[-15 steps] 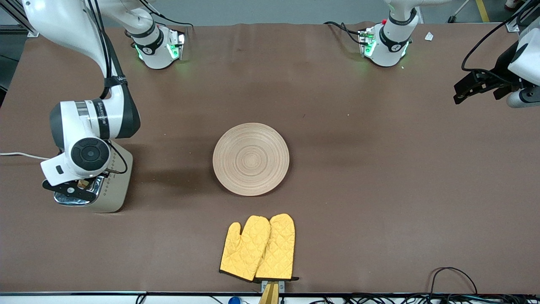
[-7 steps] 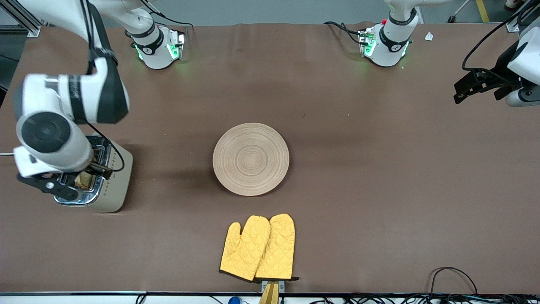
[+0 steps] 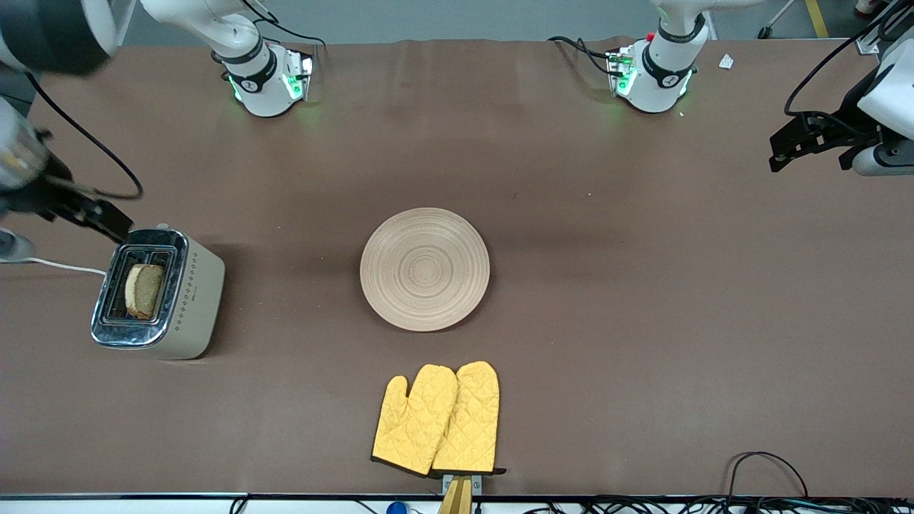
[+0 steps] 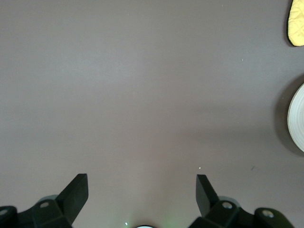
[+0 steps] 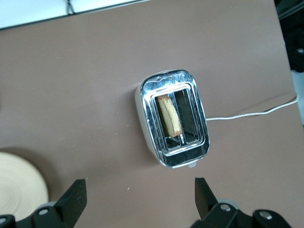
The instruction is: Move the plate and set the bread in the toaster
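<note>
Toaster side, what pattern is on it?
Small diamonds on the toaster's cream-beige side, best seen in the front view.

— Covered in brown matte sheeting, that long table point(image 3: 643, 285). Carried what?
— Held a large round light-tan wooden plate point(image 3: 425, 269) at the middle, a pair of quilted yellow oven mitts point(image 3: 438, 419) nearer the front camera.
— And toward the right arm's end?
— Bore a boxy cream-beige toaster point(image 3: 158, 293), chrome-topped, with white cord point(image 3: 50, 265).
</note>
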Controlling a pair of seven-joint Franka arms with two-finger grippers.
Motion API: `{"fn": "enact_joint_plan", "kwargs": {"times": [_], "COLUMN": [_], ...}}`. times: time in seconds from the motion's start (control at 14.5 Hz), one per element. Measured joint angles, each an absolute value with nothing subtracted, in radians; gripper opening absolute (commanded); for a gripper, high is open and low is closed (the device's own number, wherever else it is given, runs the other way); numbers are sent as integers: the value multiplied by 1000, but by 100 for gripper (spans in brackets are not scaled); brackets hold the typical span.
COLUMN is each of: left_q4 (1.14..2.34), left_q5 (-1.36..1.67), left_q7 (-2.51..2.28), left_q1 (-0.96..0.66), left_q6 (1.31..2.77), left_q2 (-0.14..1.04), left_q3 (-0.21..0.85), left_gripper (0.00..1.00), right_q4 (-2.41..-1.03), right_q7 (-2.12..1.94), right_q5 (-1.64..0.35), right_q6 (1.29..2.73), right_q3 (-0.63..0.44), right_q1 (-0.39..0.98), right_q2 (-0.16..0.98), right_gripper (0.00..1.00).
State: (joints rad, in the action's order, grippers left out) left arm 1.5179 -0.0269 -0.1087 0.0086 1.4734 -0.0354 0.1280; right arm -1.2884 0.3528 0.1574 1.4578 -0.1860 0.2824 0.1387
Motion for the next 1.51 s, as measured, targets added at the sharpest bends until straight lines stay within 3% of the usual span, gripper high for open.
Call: {"fn": "enact_joint_plan", "kwargs": {"times": [0.21, 0.62, 1.51], "left_q4": [1517, 1513, 1502], "left_q5": [-27, -27, -27], "left_q7": [-119, -118, -118], "left_q1": [9, 10, 11], "left_q6": [1473, 1474, 1474], "left_q2": [-35, -35, -35], "left_q3": [128, 127, 125], "left_gripper": [100, 100, 100], "right_q4": [-1292, -1310, -1358], "right_q7": [134, -91, -210], "right_q5": [138, 42, 8], "right_q6": [1428, 1444, 1447], "right_q3": [-189, -190, -134], "right_q1": [224, 75, -80], "right_q2": [88, 112, 109], "right_gripper": [100, 100, 100]}}
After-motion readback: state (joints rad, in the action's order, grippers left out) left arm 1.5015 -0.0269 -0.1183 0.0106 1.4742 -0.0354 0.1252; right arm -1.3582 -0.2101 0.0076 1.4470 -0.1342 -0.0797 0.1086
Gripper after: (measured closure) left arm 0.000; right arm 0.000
